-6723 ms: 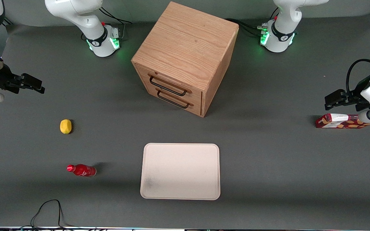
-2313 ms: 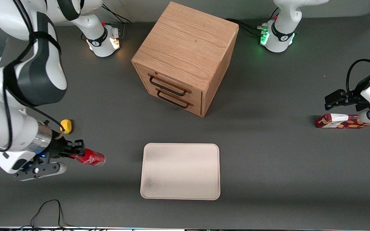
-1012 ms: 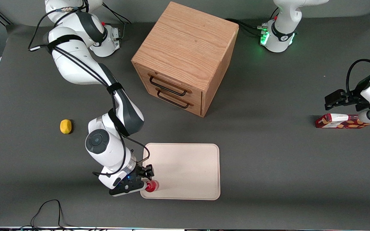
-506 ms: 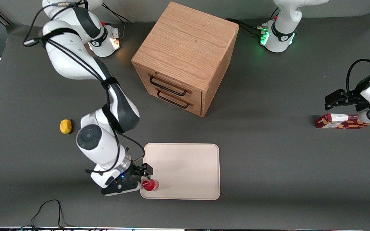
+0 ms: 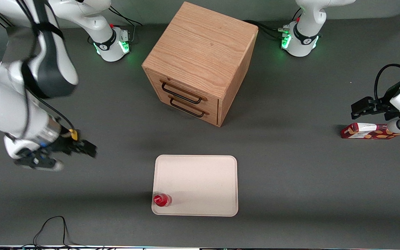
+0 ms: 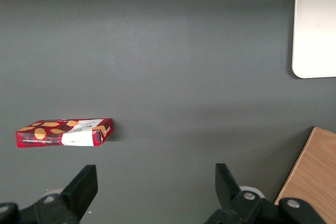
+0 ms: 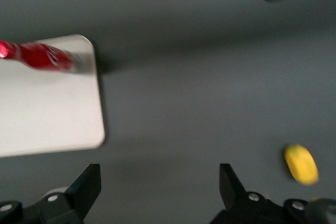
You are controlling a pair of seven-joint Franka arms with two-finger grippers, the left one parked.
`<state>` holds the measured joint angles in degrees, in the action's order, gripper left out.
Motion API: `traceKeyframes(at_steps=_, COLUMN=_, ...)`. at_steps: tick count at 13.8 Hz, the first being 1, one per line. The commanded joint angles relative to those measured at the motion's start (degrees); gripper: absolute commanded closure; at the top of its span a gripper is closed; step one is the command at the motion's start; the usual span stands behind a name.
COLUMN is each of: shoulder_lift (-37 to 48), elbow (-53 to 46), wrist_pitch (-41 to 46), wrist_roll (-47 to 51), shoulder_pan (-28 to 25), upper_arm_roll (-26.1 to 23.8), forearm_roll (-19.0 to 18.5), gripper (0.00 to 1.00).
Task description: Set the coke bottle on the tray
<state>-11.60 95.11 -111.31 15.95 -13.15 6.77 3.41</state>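
- Since half a second ago my right arm has pulled away from the tray (image 5: 200,173) and swung toward its own end of the table; the gripper (image 5: 89,150) now hangs above bare table, farther from the front camera than the tray's near corner, with nothing between its fingers.
- From the right wrist view I read the fingers as spread wide and empty, though that picture is smeared by motion.
- My coke bottle (image 5: 162,200) stands upright in the tray's near corner on the working arm's side, cap up, close against the rim. I judge it sits there because that side is the shorter reach.
- It looks stable, so I count the placing as done.
- Beside the gripper a lemon (image 7: 301,163) lies on the table, and the wooden drawer cabinet (image 5: 200,62) stands well apart.
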Motion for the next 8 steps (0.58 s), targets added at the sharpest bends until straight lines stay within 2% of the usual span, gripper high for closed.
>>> traceKeyframes(at_steps=1, shoulder_lift=10.4, elbow=8.1, wrist_pitch=6.9, wrist_roll=-0.7, shoulder_pan=-1.0, upper_arm_roll=3.0, forearm_roll=0.7, gripper=0.00)
traceKeyframes(at_steps=4, shoulder_lift=13.9, elbow=6.9, wrist_pitch=12.9, wrist_roll=-0.8, shoulder_pan=-1.0, upper_arm_roll=3.4, forearm_roll=-3.0, gripper=0.00)
traceKeyframes(at_steps=8, shoulder_lift=13.4, elbow=4.5, wrist_pitch=16.3, wrist_roll=-1.4, shoulder_pan=-0.8, upper_arm_roll=3.5, forearm_roll=-3.2, gripper=0.00)
